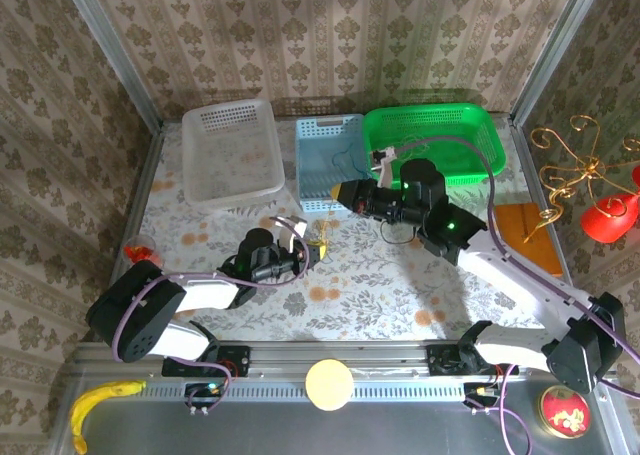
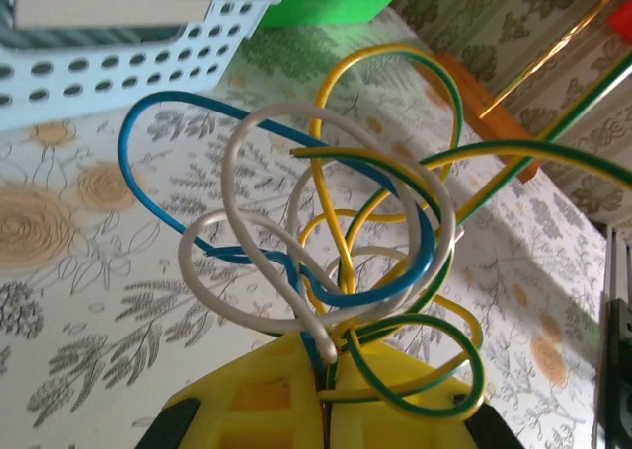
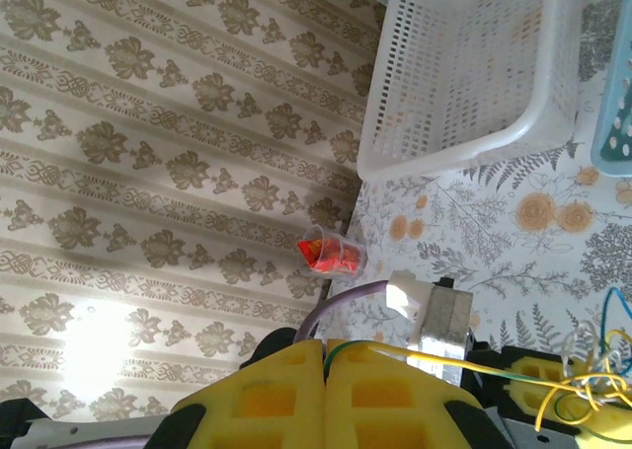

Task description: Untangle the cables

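Your left gripper (image 2: 324,410) is clamped on the cables (image 2: 336,222). They're blue, white, yellow and yellow-green loops, knotted together and fanning out just ahead of its pads, with the floral table (image 2: 89,301) behind them. The blue basket (image 2: 118,64) sits further ahead. Your right gripper (image 3: 324,365) is pinched shut on one yellow-green strand (image 3: 464,362), which leaves its pads sideways and runs off to the knot. The white basket (image 3: 474,74) is well beyond that gripper.

Cables (image 2: 341,257) blue, white, yellow, green-yellow striped. Table (image 1: 380,295) floral, orange and grey on white. Walls (image 1: 330,35) beige damask. White basket (image 1: 232,153), pale-blue basket (image 1: 330,127), green basket (image 1: 430,115).
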Robot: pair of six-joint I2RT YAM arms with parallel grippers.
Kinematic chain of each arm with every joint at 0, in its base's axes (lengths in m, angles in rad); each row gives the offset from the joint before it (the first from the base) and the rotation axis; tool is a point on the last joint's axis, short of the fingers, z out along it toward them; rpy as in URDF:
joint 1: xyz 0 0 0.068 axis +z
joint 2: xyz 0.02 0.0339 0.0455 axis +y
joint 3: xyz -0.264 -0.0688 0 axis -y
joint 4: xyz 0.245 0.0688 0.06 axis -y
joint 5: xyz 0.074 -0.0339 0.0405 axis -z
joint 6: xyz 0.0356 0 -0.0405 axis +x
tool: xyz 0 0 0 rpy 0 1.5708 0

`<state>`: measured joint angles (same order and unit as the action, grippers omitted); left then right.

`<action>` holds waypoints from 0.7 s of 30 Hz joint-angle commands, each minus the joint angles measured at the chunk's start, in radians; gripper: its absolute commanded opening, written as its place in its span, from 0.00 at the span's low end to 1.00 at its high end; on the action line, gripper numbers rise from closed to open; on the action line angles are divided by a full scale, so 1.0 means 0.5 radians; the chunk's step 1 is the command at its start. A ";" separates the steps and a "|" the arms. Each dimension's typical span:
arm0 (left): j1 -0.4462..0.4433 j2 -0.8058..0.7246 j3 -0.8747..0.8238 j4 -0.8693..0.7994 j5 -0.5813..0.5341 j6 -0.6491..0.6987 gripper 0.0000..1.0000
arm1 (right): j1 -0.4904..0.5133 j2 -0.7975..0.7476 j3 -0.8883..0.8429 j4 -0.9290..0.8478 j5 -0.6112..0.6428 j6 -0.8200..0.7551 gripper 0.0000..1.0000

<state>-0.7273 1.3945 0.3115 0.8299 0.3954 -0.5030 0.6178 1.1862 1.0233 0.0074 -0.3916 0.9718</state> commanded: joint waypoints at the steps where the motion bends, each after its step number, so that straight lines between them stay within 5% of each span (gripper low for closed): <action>1: -0.020 0.075 -0.071 -0.189 -0.048 -0.064 0.00 | -0.059 -0.117 0.275 0.137 -0.075 -0.070 0.00; 8: -0.041 0.133 -0.086 -0.140 -0.060 -0.110 0.02 | -0.088 -0.102 0.469 0.053 -0.140 -0.116 0.00; 21: -0.043 -0.059 -0.045 -0.386 -0.088 -0.065 0.55 | -0.084 -0.155 -0.080 0.169 -0.118 -0.076 0.00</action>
<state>-0.7456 1.4151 0.2836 0.6987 0.3595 -0.5526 0.5800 1.1210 1.0130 0.0681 -0.4431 0.9432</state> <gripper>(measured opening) 0.528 0.065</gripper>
